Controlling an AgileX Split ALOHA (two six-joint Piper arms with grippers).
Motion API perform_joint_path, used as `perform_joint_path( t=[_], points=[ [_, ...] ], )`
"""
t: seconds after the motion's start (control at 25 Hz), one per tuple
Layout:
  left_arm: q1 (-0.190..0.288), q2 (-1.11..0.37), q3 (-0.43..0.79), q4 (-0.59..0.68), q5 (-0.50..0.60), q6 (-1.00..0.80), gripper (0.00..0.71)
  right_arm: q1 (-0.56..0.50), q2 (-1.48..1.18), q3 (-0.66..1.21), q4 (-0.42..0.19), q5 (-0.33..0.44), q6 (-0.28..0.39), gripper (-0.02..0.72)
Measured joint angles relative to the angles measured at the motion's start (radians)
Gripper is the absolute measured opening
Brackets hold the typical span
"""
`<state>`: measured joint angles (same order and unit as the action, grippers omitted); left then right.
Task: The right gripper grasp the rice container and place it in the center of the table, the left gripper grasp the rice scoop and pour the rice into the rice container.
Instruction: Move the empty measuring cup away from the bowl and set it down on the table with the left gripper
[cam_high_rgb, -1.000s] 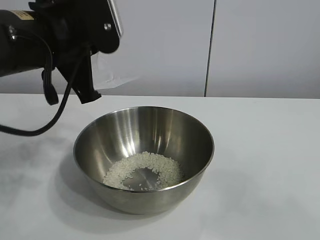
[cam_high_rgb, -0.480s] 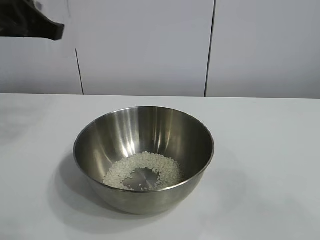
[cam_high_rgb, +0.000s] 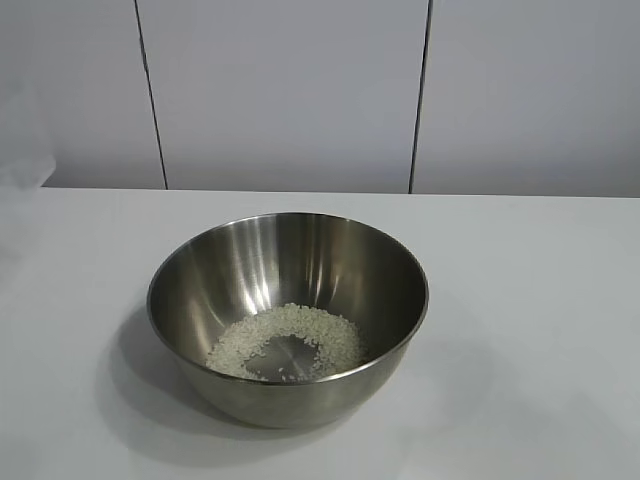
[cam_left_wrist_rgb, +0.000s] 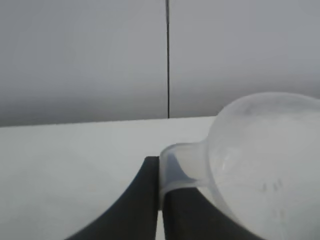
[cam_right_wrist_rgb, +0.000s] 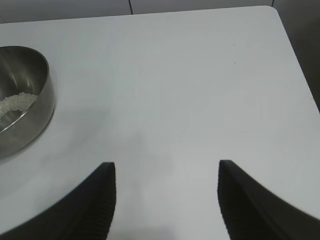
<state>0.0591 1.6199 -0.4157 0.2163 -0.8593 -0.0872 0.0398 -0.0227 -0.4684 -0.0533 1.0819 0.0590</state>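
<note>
The shiny steel rice container (cam_high_rgb: 288, 315) stands in the middle of the white table (cam_high_rgb: 540, 300) with a ring-shaped heap of rice (cam_high_rgb: 290, 340) in its bottom. It also shows in the right wrist view (cam_right_wrist_rgb: 22, 95), with rice (cam_right_wrist_rgb: 17, 102) inside. My left gripper (cam_left_wrist_rgb: 160, 167) is out of the exterior view; in its wrist view it is shut on the tab handle of the translucent rice scoop (cam_left_wrist_rgb: 265, 160), held above the table. My right gripper (cam_right_wrist_rgb: 166, 170) is open and empty above bare table, apart from the bowl.
A white panelled wall (cam_high_rgb: 300, 90) with dark vertical seams stands behind the table. In the right wrist view the table's corner and side edge (cam_right_wrist_rgb: 295, 65) show, with a darker floor beyond.
My left gripper, which hung above the bowl's far left rim a second ago, has moved up and off to the left, out of the exterior view. The bowl and rice have not moved.
</note>
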Motion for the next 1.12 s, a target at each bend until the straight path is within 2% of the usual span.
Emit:
perform_joint_path(
  t=[0.12, 0.32, 0.52, 0.76, 0.84, 1.0, 1.12],
  points=[
    [0.022, 0.109, 0.028, 0.016, -0.084, -0.011, 0.006, 0.0, 0.0, 0.0, 0.0, 0.0, 0.0, 0.408],
    [0.024, 0.286, 0.029, 0.032, -0.254, -0.011, 0.006, 0.0, 0.0, 0.0, 0.0, 0.0, 0.0, 0.408],
    [0.024, 0.418, 0.029, 0.035, -0.27, 0.01, 0.006, 0.0, 0.0, 0.0, 0.0, 0.0, 0.0, 0.408],
    [0.024, 0.439, 0.029, 0.035, -0.281, 0.055, 0.01, 0.0, 0.0, 0.0, 0.0, 0.0, 0.0, 0.408],
    [0.024, 0.439, 0.029, 0.039, -0.282, 0.058, 0.052, 0.0, 0.0, 0.0, 0.0, 0.0, 0.0, 0.408],
    [0.024, 0.439, 0.029, 0.065, -0.288, 0.058, 0.239, 0.0, 0.0, 0.0, 0.0, 0.0, 0.0, 0.408],
    [0.024, 0.439, 0.037, 0.072, -0.293, 0.058, 0.328, 0.0, 0.0, 0.0, 0.0, 0.0, 0.0, 0.408]
  ],
)
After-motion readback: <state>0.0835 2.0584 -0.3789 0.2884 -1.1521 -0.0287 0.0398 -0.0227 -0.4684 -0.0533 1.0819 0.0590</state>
